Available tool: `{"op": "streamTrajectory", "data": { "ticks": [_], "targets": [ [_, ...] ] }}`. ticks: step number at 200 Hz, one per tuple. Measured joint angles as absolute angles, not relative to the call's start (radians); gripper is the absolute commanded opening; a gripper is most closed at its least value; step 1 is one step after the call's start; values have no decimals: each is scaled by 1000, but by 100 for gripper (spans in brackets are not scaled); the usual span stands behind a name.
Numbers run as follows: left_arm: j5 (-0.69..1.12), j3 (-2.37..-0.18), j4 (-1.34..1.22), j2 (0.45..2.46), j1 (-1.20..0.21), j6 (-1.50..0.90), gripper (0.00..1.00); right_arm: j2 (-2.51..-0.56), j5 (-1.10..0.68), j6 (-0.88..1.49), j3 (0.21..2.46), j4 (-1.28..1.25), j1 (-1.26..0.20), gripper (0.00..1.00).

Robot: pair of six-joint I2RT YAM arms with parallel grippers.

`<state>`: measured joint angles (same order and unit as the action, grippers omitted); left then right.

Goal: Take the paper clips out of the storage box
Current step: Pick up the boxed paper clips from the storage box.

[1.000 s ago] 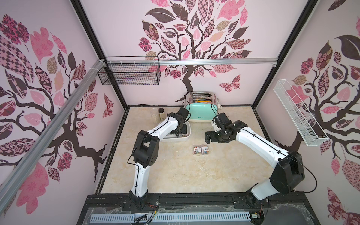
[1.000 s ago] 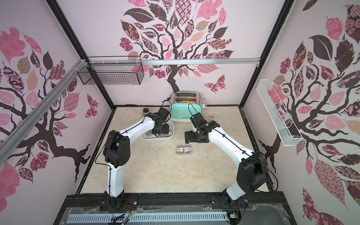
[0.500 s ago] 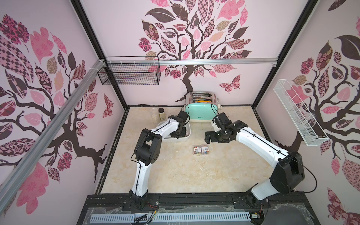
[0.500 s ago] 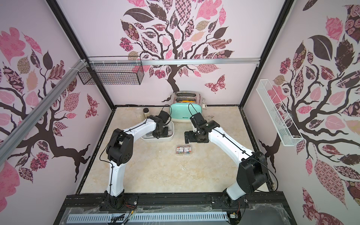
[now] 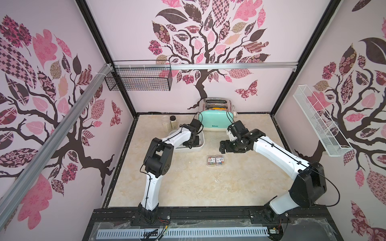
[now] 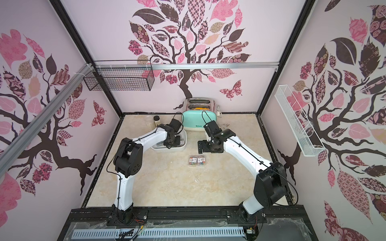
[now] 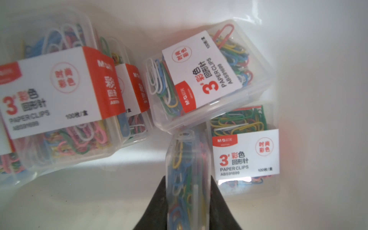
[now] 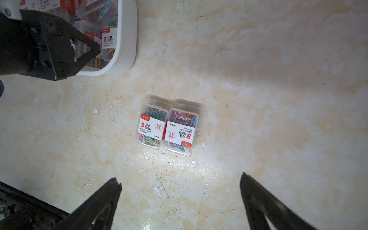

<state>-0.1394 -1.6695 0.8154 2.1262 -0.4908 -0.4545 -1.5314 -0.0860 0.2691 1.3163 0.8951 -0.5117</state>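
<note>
**Top views:** both show the storage box (image 5: 199,147) left of centre, just in front of the toaster (image 5: 213,123). The two cases on the table (image 5: 219,160) lie mid-frame, well clear of the box, so those are done. The left gripper (image 5: 190,144) is down inside the box. The right gripper (image 5: 222,147) hangs over bare table (image 5: 188,187) to the right of the box, carrying nothing.

**Left wrist:** your left gripper is clamped on the held case (image 7: 185,151), which stands on edge at lower centre. It's not yet out of the box. The loose cases (image 7: 207,75) around it number at least four: two overlapping at left, one upper centre, one lower right. There may be a fifth at the far left edge; I can't confirm it.

**Right wrist:** the jaws are spread wide and empty at the bottom of frame. The two finished cases sit mid-frame, touching side by side. The box is in the upper left corner, with more cases visible inside.

**My read:** two out, one in hand, four or more left. You're under halfway.
</note>
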Motion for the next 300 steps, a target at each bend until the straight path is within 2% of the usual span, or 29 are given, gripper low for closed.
{"op": "streamTrajectory", "data": {
  "ticks": [42, 84, 139, 200, 253, 300],
  "targets": [
    [-97, -1655, 793, 2056, -487, -455, 21, -1531, -113, 269, 1316, 882, -512, 96],
    [20, -1615, 739, 1927, -482, -467, 21, -1531, -173, 270, 1342, 881, -512, 95],
    [231, -1387, 588, 1702, -481, -511, 20, -1533, -290, 304, 1431, 833, -512, 93],
    [394, -1131, 371, 1514, -484, -595, 18, -1541, -418, 384, 1417, 748, -512, 90],
    [419, -989, 220, 1419, -534, -602, 16, -1586, -453, 453, 1417, 700, -512, 90],
    [383, -962, 142, 1412, -594, -591, 16, -1597, -462, 487, 1417, 668, -513, 90]
  ]
}}
